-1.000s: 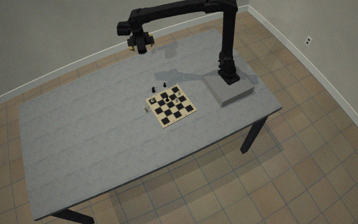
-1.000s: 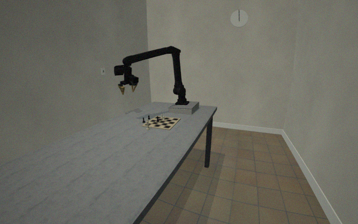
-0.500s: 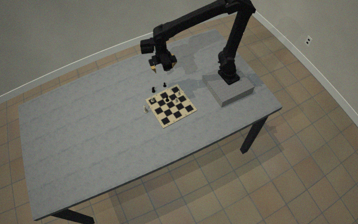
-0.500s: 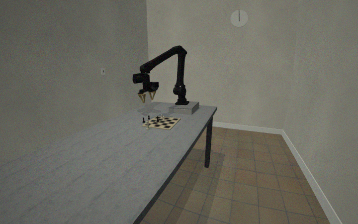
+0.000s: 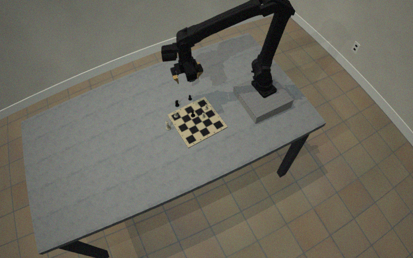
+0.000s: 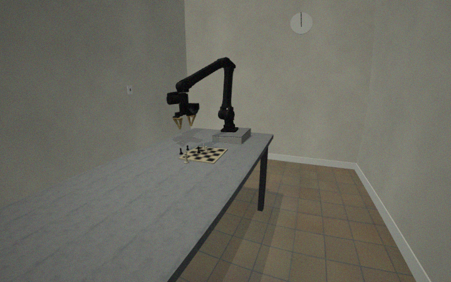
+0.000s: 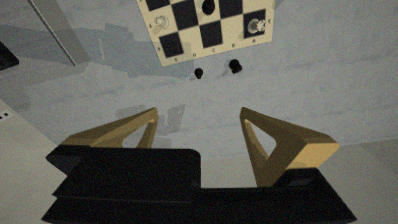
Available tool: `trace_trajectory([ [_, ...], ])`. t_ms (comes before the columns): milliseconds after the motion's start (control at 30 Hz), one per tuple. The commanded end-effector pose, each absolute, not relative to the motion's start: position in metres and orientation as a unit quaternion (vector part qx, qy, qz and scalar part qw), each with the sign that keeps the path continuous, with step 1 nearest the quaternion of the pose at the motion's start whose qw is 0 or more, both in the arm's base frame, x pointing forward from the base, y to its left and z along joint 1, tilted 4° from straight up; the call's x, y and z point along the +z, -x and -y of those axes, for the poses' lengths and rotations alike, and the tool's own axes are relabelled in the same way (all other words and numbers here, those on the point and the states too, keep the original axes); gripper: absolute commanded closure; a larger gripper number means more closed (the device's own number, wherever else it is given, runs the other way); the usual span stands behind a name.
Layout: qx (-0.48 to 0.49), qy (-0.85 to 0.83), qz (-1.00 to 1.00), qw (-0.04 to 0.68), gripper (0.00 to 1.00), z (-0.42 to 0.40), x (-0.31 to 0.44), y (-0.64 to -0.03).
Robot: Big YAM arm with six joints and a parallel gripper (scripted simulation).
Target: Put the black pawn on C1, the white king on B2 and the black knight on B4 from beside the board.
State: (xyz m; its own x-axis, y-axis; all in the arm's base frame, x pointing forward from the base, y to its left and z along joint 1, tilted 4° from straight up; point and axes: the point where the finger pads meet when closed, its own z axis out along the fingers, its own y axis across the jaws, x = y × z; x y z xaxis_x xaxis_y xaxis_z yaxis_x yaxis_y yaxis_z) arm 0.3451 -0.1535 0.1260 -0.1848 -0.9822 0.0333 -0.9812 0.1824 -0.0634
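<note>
Claw approaching for a first pick
The claw [image 5: 187, 78] [image 6: 185, 126] [image 7: 199, 111] is hovering wide apart, probably needing lowering over the black pawn [image 5: 189, 97] [image 6: 187, 148] [image 7: 199, 73].

Pawn [image 5: 189, 97] [image 6: 187, 148] [image 7: 198, 73], knight [image 5: 176, 103] [image 6: 180, 151] [image 7: 235, 66], wht king [image 5: 168, 126] [image 6: 186, 158] upright beside bd [image 5: 197, 121] [image 6: 206, 155] [image 7: 211, 35].

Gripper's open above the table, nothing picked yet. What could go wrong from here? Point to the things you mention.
The gripper [image 5: 187, 79] [image 6: 185, 126] [image 7: 199, 111] is spread wide; reaching for the black pawn [image 5: 189, 97] [image 6: 187, 148] [image 7: 199, 73] might topple the neighboring black knight [image 5: 176, 103] [image 6: 180, 151] [image 7: 235, 66].
Placing on C1 or B2 could nudge the black piece [image 5: 193, 114] [image 6: 198, 150] [image 7: 208, 6] on C2.
</note>
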Motion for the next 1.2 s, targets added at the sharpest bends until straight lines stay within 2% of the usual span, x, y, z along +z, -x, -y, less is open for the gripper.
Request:
trace_trajectory([
  [0,-0.038,0.598,-0.801,0.012,0.0,0.156,0.122,-0.349],
  [467,-0.035,0.301,-0.952,0.026,0.0,0.16,0.09,-0.351],
  [733,-0.028,0.129,-0.991,0.031,0.0,0.16,0.073,-0.352],
  [800,-0.028,0.129,-0.991,0.031,0.0,0.16,0.073,-0.352],
  [833,-0.03,0.074,-0.996,0.044,0.0,0.169,0.09,-0.373],
  [1000,-0.024,-0.035,-0.998,0.039,0.0,0.162,0.074,-0.357],
  [1033,-0.024,-0.057,-0.997,0.039,0.68,0.162,0.074,-0.357],
  [1167,-0.023,-0.089,-0.995,0.036,0.68,0.161,0.074,-0.355],
])
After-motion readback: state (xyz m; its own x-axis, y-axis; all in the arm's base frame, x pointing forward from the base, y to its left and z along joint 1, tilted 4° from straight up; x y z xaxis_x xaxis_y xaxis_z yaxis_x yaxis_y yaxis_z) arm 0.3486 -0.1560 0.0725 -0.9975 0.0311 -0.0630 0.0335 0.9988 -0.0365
